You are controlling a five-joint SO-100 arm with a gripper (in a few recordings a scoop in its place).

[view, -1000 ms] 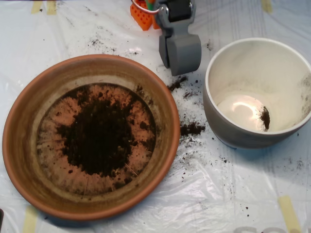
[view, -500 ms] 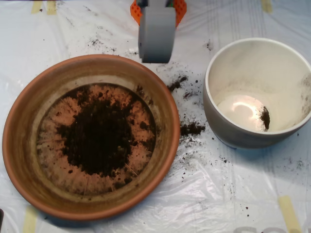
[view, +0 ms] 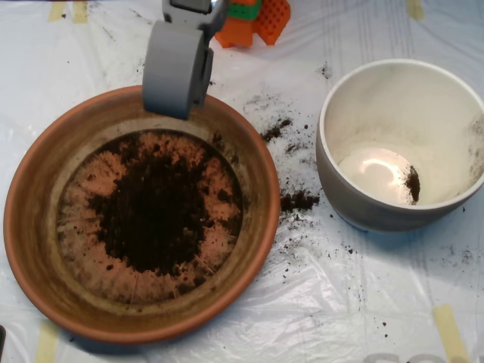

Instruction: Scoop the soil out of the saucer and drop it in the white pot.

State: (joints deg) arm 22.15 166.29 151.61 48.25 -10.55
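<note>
A smooth grey plastic gripper [view: 176,69] with rounded corners hangs from orange arm parts [view: 257,19].

The saucer [view: 45,189] looks matt, stained terracotta. The white pot [view: 393,113] is glossy inside; crinkled clear plastic sheet [view: 318,302] covers the bench

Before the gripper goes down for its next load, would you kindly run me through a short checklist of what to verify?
1. Soil left to pick up in the saucer: ok, a dark heap sits mid-dish.
2. Gripper placed over the saucer: ok, over its far rim, though short of the heap.
3. White pot upright and unobstructed: ok, only a small clump inside.
4. Path between saucer and pot: not ok, spilled soil lies on the plastic sheet.
5. Gripper's height above the dish: cannot tell from overhead.
</note>
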